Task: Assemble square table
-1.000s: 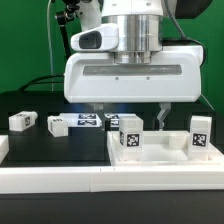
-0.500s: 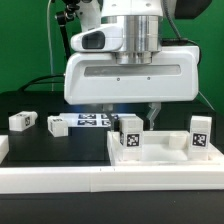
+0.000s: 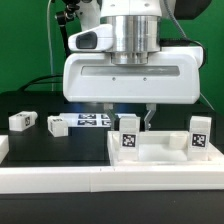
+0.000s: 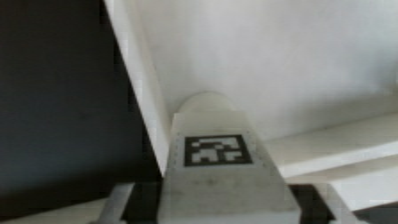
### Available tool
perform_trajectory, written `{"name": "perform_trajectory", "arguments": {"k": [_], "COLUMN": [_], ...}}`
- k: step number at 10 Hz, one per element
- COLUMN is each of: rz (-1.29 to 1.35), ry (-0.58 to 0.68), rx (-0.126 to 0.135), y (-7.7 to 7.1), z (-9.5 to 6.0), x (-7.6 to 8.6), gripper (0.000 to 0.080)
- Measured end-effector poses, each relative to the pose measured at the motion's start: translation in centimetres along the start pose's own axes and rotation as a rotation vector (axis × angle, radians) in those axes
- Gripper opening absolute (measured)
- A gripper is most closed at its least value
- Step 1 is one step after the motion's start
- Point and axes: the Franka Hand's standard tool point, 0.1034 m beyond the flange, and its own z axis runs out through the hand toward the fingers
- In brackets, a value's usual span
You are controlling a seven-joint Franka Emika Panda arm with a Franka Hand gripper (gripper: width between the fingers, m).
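While the arm is hanging low over the worktop, the jaws are sitting right down around a leg, and that is the relation everything is turning on. The leg is lying dead centre between the two fingers, with one finger showing toward the exterior view's right and the other toward its left. The leg is standing upright at the corner of the table top nearer the exterior view's left. Its tag is facing the camera and its long axis is running straight up into the jaws, so they are straddling its upper end, not its flank. Through the wrist view the leg is filling the whole gap, a finger is crowding in on either side, and the pale table top is spreading out beyond it beside the black worktop. The jaws are actually clamping the leg, not just bracketing it. A second leg is standing at the corner toward the exterior view's right, well apart. A loose leg and a fourth leg are lying off on the worktop near the marker board. I'm judging that the next move is depending on the leg being vertical over that corner, since any tilt would be throwing it off its seat.
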Motion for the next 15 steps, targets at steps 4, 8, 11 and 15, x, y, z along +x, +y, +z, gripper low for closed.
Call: {"name": "perform_trajectory", "arguments": {"k": [4,8,11,15], "rz": [0.184,0.219,0.288,0.461], "ry": [0.001,-0.001,-0.001,-0.028], "rx": [-0.005,-0.008,0.0,0.019], "y": [0.5,0.7,0.6,0.6], "z": [0.0,0.0,-0.9,-2.8], "x": [0.1,0.1,-0.6,-4.2], "gripper": [0.0297,0.0334,0.0511,0.0647]}}
